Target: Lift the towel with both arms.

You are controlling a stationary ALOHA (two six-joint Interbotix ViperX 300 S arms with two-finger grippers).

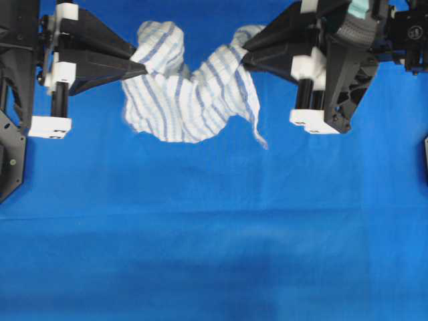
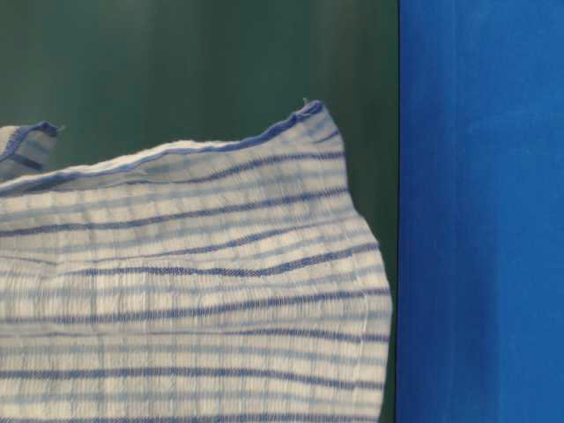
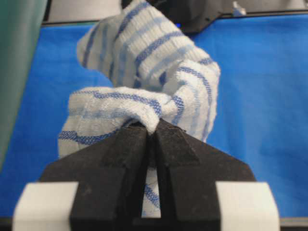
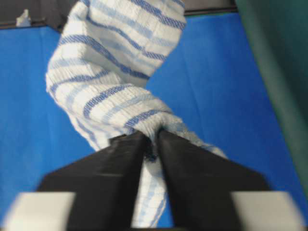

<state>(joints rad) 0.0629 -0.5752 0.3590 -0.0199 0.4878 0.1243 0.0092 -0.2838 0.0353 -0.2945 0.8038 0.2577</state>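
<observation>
Both end effectors, left (image 3: 150, 132) and right (image 4: 153, 137), pinch the striped towel (image 1: 187, 93); its lower edge is cropped table-level

A robot lab bench: my two black arms (image 1: 87, 50) work over a worktop (image 1: 214, 254) draped in plain blue cloth, dark green backdrop (image 2: 194, 62) behind it.
</observation>
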